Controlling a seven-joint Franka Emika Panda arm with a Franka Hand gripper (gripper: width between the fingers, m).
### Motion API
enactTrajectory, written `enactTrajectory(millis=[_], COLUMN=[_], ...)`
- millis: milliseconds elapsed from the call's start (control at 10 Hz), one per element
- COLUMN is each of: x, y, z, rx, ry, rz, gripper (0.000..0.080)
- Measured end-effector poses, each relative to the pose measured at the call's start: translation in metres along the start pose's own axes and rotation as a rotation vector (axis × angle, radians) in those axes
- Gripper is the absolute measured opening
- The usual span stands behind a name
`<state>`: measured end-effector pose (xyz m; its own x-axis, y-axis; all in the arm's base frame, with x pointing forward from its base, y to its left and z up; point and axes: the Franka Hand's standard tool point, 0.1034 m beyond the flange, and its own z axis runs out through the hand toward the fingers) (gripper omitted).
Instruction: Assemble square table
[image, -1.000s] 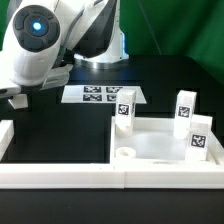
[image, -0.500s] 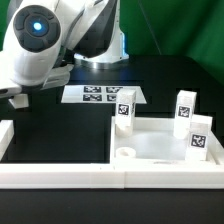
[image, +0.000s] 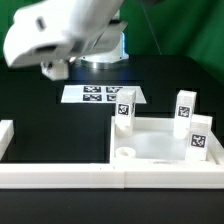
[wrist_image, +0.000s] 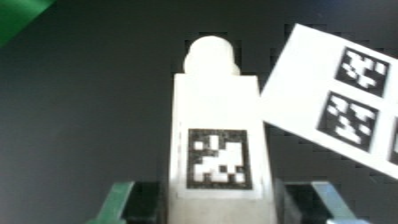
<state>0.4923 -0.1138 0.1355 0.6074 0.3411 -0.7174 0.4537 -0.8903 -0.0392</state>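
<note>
In the wrist view a white table leg (wrist_image: 217, 120) with a black-and-white tag and a rounded tip runs straight out from between my gripper's (wrist_image: 217, 203) fingers (wrist_image: 125, 200). The gripper is shut on it above the dark table. In the exterior view the square table top (image: 165, 148) lies at the exterior view's right. Three tagged legs stand upright in it (image: 125, 109), (image: 184, 108), (image: 200, 138). Its near-left round socket (image: 125, 155) holds nothing. The arm (image: 65, 35) hangs blurred at the upper left and hides most of the held leg there.
The marker board (image: 98, 95) lies flat behind the table top and shows beside the held leg (wrist_image: 347, 90). A long white border bar (image: 60, 176) runs along the front. Another white bar end (image: 5, 135) sits at the exterior view's left edge.
The arm has swung up and toward the exterior view's right and is now blurred with motion. The grip has not changed, and the table top and its legs have not moved.
</note>
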Motion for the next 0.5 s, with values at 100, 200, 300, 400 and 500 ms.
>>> enactTrajectory(millis=[100, 200, 300, 400, 500], x=[0.004, 0.009, 0.008, 0.011, 0.016], y=[0.005, 0.011, 0.012, 0.012, 0.007], z=[0.007, 0.005, 0.001, -0.001, -0.012], rx=[0.0, -0.011, -0.017, -0.019, -0.006], ry=[0.027, 0.099, 0.158, 0.224, 0.247], rz=[0.002, 0.008, 0.008, 0.019, 0.048], gripper=[0.0288, 0.0288, 0.0288, 0.0288, 0.0288])
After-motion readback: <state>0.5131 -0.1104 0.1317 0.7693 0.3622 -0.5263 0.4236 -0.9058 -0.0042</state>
